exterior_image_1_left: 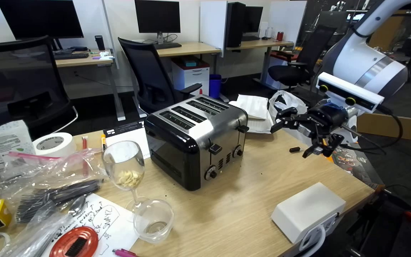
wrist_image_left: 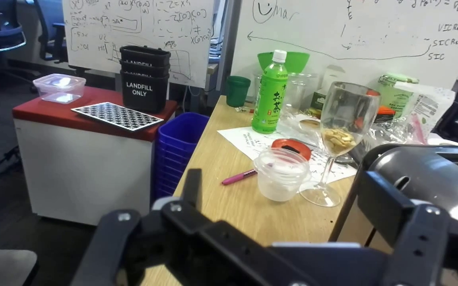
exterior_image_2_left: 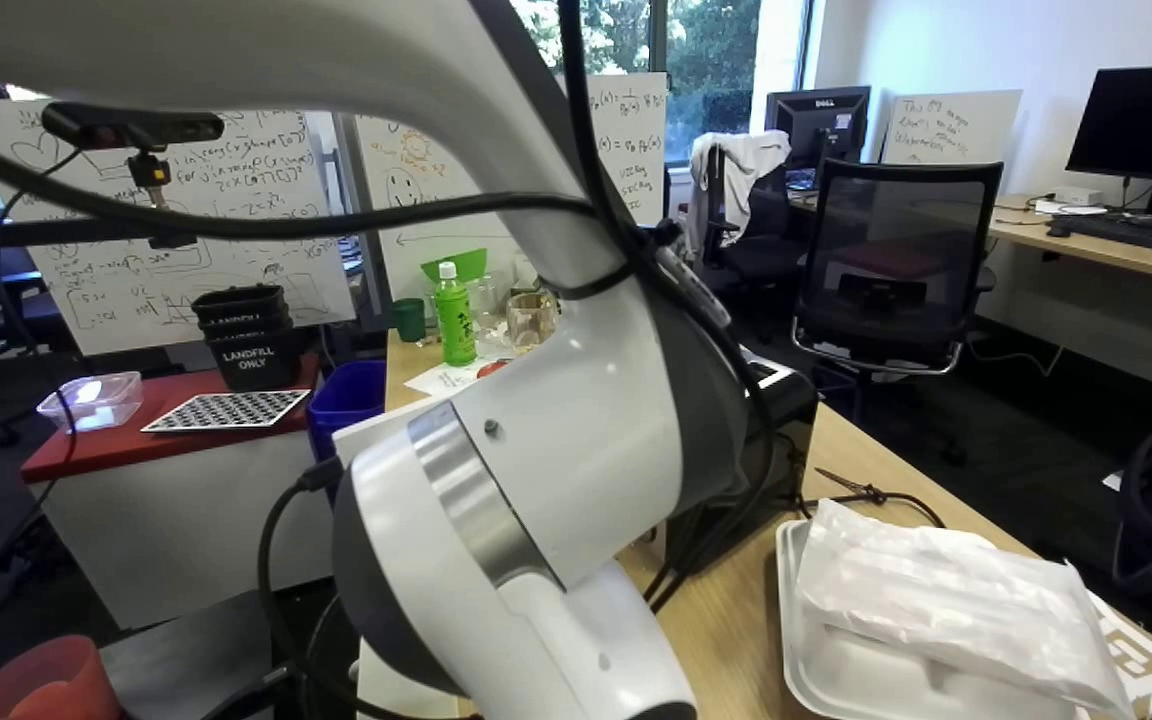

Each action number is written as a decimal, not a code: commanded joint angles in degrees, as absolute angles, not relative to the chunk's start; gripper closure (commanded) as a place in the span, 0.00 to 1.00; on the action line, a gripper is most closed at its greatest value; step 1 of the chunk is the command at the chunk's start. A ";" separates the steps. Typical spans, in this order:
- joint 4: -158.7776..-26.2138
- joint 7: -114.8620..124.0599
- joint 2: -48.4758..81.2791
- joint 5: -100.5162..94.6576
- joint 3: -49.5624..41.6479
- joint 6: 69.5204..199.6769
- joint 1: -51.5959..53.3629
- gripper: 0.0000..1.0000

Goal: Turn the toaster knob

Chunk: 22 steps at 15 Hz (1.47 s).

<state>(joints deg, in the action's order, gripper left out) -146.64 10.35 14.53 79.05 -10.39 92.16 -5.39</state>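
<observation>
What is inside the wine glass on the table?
The wine glass holds pale, nut-like pieces low in its bowl. Whatever lies at their middle is covered by the outer ones.

Daylight thru window (exterior_image_2_left: 721,75); glare on toaster (exterior_image_1_left: 195,142); gripper (wrist_image_left: 288,196) prob. blurred, wrist view.

free — tabletop (exterior_image_1_left: 248,207) between toaster (exterior_image_1_left: 196,141) and white box (exterior_image_1_left: 307,210) | obstacles — wineglass (exterior_image_1_left: 125,166), plastic cup (exterior_image_1_left: 153,221) near toaster

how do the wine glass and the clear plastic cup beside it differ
The wine glass is tall, while the plastic cup is squat. The wine glass has a slender stem; the plastic cup has none. The wine glass holds pale, nut-like pieces; none show in the plastic cup. Both are see-through and upright.
</observation>
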 commanded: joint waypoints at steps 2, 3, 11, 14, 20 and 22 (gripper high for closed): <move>-145.82 12.58 19.10 85.26 -9.65 89.18 -6.66 0.00; -146.00 13.89 20.44 87.56 -9.47 89.52 -6.43 0.00; -148.98 18.65 26.00 106.32 -8.51 93.48 -5.55 0.00; -148.13 17.26 27.24 104.77 -8.79 92.15 -5.50 0.00; -147.76 18.23 27.98 105.56 -8.42 91.54 -5.68 0.00; -147.82 19.22 28.17 107.00 -8.13 92.39 -5.41 0.00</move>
<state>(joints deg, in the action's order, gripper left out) -148.10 17.76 27.52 105.04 -8.86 92.03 -5.23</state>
